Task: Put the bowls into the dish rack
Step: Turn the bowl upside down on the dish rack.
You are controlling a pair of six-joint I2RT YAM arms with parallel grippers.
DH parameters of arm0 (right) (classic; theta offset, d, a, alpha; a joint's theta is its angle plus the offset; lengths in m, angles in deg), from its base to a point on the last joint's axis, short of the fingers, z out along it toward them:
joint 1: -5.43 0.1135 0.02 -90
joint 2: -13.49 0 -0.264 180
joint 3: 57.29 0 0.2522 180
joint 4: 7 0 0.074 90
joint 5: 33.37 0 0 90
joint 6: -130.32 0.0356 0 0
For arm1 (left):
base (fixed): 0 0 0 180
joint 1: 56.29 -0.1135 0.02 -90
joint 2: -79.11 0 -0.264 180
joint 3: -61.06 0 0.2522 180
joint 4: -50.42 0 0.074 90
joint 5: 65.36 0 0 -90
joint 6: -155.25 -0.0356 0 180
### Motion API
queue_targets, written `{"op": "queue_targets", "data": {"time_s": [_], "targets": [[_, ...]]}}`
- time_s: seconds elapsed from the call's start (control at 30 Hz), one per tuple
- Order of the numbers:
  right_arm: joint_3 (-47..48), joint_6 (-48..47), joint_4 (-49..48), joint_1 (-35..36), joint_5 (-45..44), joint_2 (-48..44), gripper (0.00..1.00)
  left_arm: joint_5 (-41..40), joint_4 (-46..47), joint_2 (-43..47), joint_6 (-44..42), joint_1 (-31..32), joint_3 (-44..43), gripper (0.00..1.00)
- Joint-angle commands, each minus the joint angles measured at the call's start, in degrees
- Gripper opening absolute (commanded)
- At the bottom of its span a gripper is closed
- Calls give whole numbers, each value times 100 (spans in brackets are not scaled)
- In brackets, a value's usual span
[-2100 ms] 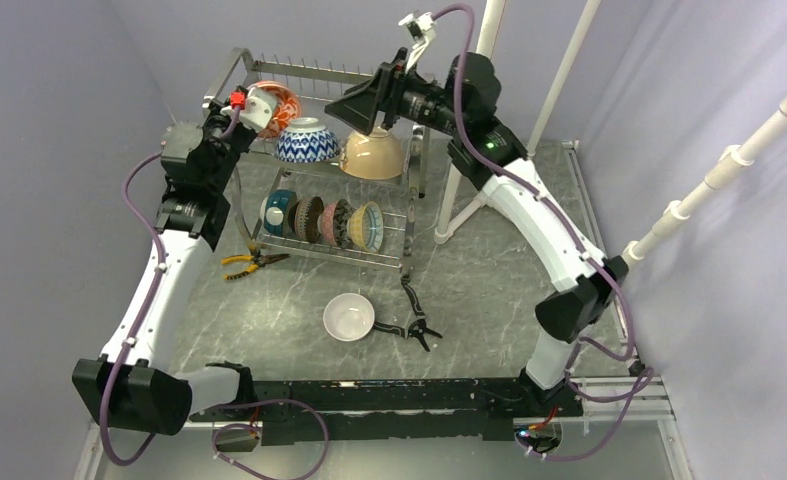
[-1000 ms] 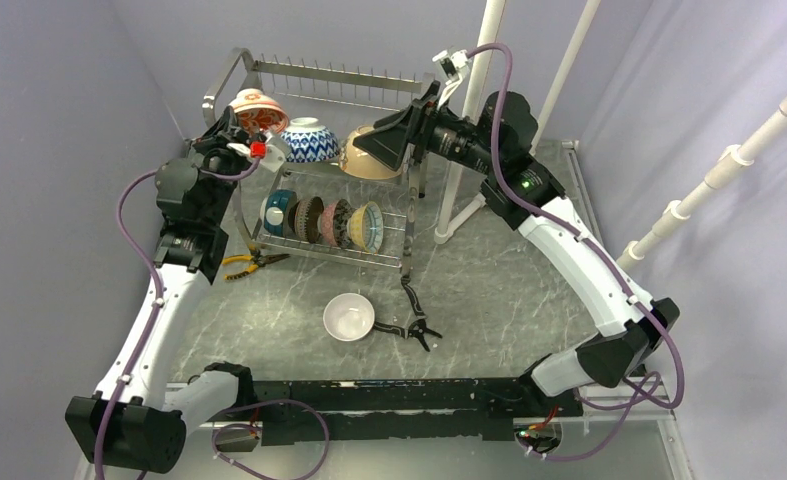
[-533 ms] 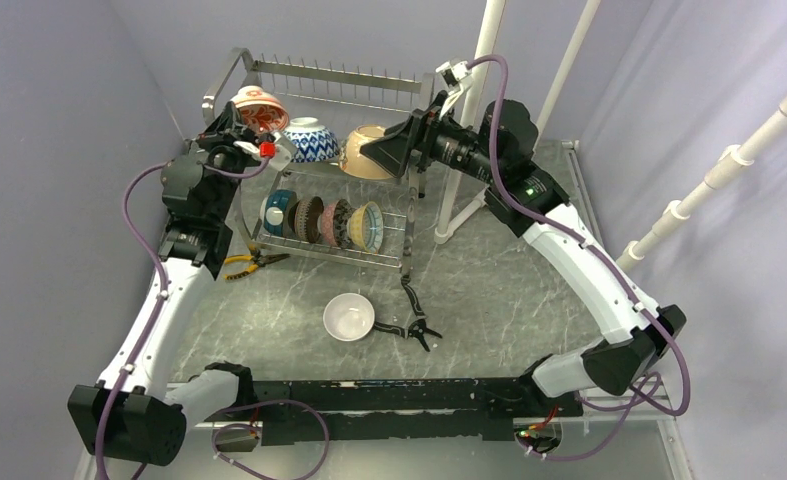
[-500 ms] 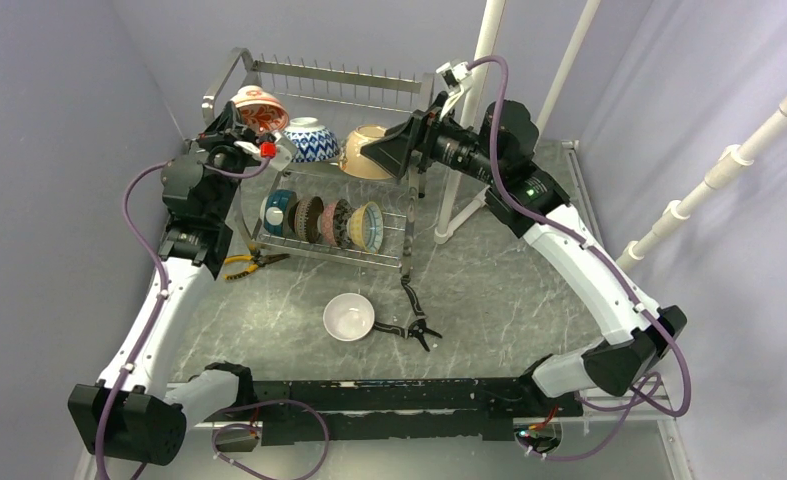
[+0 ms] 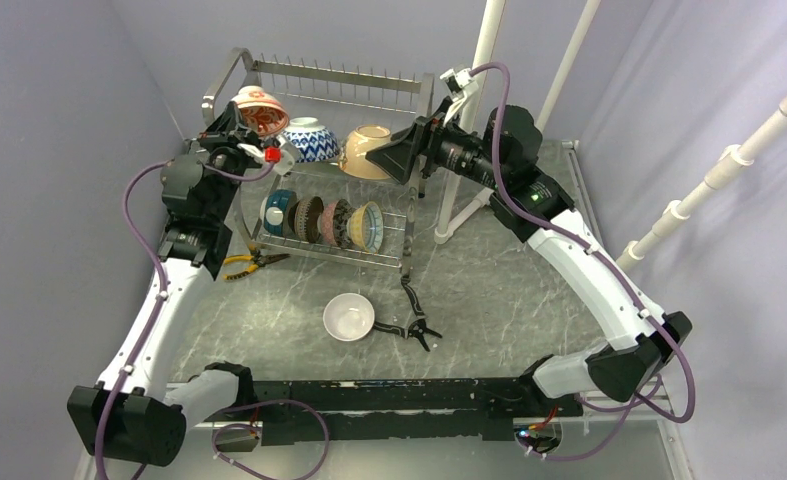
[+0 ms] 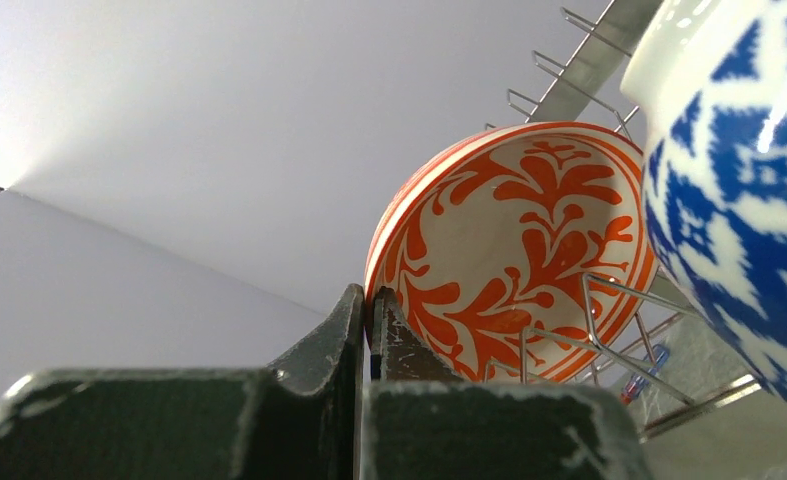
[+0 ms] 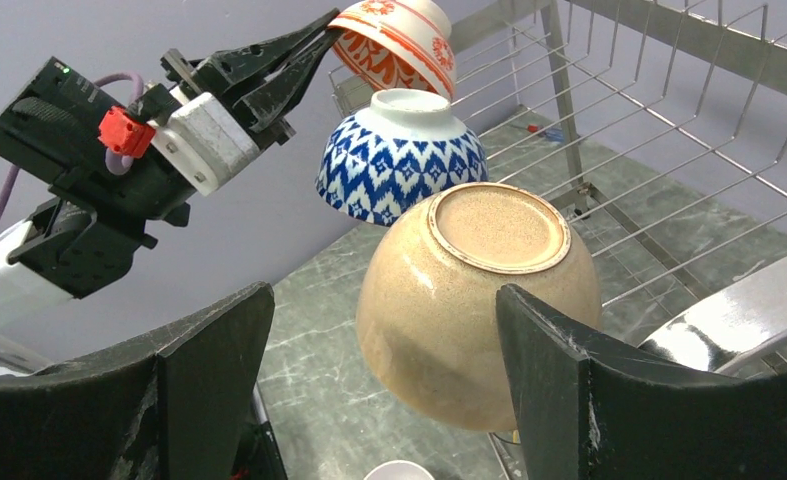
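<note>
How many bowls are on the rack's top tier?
3: red bowl at the left, in the left gripper; blue zigzag bowl in the middle; tan bowl at the right. None seems hidden.

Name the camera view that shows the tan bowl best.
Right wrist view: the tan bowl fills the centre, its foot ring and side sharp. Top external shows it small, beside the right gripper. Left wrist view does not show it.

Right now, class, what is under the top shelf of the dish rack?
A row of patterned bowls stands on edge on the rack's lower shelf, a teal one at the left end. Each covers only part of its neighbour, so much of the middle ones shows.
</note>
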Motion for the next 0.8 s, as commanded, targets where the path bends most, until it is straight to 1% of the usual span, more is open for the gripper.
{"op": "queue_targets", "data": {"time_s": [0.0,0.27,0.33,0.4,0.53,0.67,0.77], "targets": [[-57,-93,-67,-5,49,-188,86,-309,278,493,-345,-135,71,3],[-51,-103,-227,-7,365,-91,88,-405,-115,907,-178,-136,380,3],[-38,-97,-255,-2,423,-39,88,-405,-263,954,-195,-135,411,11],[-10,-92,-266,-1,470,-1,88,-442,-297,1008,-206,-135,459,21],[37,-90,-286,-8,504,40,88,-563,-215,1071,-184,-131,543,33],[60,-93,-287,-8,520,62,88,-589,-324,1122,-156,-135,578,45],[69,-100,-289,-9,520,55,88,-589,-376,1193,-140,-135,637,57]]}}
